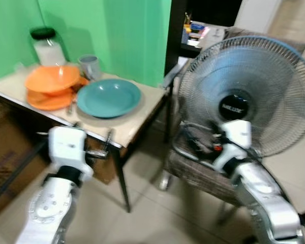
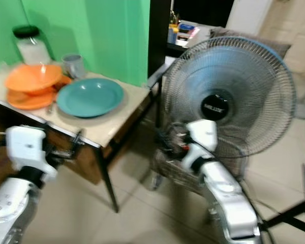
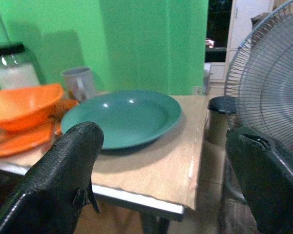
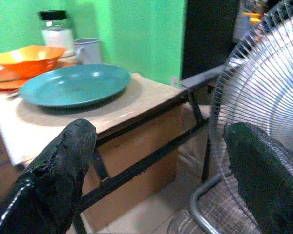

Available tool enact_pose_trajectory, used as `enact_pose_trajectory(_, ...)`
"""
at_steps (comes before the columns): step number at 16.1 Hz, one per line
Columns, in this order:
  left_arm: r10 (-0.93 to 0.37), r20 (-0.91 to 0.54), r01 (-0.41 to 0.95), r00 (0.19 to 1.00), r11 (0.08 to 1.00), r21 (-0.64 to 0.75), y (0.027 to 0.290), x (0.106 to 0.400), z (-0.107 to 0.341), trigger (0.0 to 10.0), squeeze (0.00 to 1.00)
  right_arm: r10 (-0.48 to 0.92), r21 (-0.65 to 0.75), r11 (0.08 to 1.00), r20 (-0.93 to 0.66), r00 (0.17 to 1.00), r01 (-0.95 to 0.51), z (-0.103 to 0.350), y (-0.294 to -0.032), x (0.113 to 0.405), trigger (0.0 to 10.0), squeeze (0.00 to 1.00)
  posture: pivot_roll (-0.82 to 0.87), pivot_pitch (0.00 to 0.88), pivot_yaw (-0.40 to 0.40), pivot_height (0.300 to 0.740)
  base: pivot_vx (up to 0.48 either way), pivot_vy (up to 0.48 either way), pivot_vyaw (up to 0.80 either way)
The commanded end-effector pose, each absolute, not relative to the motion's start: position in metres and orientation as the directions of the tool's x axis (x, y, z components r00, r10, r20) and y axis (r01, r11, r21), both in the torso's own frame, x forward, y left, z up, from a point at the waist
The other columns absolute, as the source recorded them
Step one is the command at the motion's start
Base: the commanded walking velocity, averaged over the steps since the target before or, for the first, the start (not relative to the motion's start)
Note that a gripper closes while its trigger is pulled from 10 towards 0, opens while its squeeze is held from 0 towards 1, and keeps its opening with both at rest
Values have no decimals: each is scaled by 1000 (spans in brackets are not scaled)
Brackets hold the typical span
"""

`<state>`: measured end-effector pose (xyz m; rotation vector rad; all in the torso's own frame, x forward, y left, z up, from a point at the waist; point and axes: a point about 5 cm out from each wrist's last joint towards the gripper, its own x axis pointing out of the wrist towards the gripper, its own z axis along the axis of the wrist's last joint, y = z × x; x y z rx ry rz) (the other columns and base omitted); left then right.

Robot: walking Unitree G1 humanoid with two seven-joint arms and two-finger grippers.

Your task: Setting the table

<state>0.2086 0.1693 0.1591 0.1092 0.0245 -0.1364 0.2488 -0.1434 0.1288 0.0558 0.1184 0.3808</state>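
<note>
We find the left gripper point(image 3: 161, 180) with its two rough black fingers point(image 3: 63, 180) spread wide apart and holding nothing, level with the near edge of the table point(image 1: 127, 127). The right gripper point(image 4: 161, 175) is likewise spread and empty, short of the table's corner and close to the fan point(image 1: 246, 96).

On the table, the teal plate point(image 1: 109, 97) lies flat with its hollow upward; being round, it shows no long axis. It is smooth and glossy, with a broad rim. Touching or just beside it, away from the fan, stands an orange bowl point(image 1: 52, 78) on an orange plate point(image 1: 48, 100), both of smooth, plastic-looking finish. Behind the teal plate, against the green wall point(image 1: 117, 30), we note a grey mug point(image 1: 89, 66) and a clear jar point(image 1: 47, 47) with a black lid. The tabletop is pale and matte on dark metal legs. The fan has a round wire grille.
</note>
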Motion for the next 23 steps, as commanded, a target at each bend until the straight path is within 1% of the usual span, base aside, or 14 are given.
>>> enact_pose_trajectory(1, -113, -27, 115, 993, 985, 125, 176, 209, 161, 10000, 0, 401, 74, 915, -70, 913, -396, 135, -132, 252, 10000, 0, 153, 0, -9, 740, 330, 0, 525)
enact_pose_trajectory(3, -122, -25, 124, 992, 984, 130, 176, 209, 162, 10000, 0, 409, 58, 912, -71, 910, -406, 135, -127, 252, 10000, 0, 158, 0, -10, 740, 330, 0, 800)
enact_pose_trajectory(5, -131, -31, 134, 991, 981, 140, 176, 210, 162, 10000, 0, 397, 82, 916, -58, 916, -392, 136, -127, 254, 10000, 0, 156, 0, -5, 740, 334, 0, 800)
enact_pose_trajectory(7, -153, -38, 157, 987, 976, 148, 175, 210, 161, 10000, 0, 382, 106, 921, -51, 923, -376, 136, -131, 256, 10000, 0, 154, 0, 1, 740, 336, 0, 0)
enact_pose_trajectory(10, -165, -39, 169, 985, 973, 154, 176, 212, 162, 10000, 0, 366, 101, 927, -47, 929, -361, 136, -132, 258, 10000, 0, 152, 0, 4, 740, 339, 0, 0)
enact_pose_trajectory(14, -230, -51, 236, 972, 957, 169, 174, 222, 161, 10000, 0, 324, 109, 941, -22, 946, -320, 137, -133, 260, 10000, 0, 151, 0, 15, 740, 343, 0, 0)
enact_pose_trajectory(17, -267, -58, 273, 962, 948, 165, 172, 225, 161, 10000, 0, 294, 112, 951, -43, 955, -288, 135, -137, 261, 10000, 0, 142, 0, 26, 740, 345, 0, 0)
enact_pose_trajectory(20, -296, -59, 301, 953, 940, 162, 169, 227, 161, 10000, 0, 291, 120, 952, -51, 955, -283, 135, -140, 260, 10000, 0, 137, 0, 27, 740, 345, 0, -800)
enact_pose_trajectory(23, -318, -79, 327, 945, 930, 165, 168, 227, 159, 10000, 0, 322, 125, 941, -46, 946, -315, 136, -137, 261, 10000, 0, 136, 0, 23, 740, 345, 0, -152)
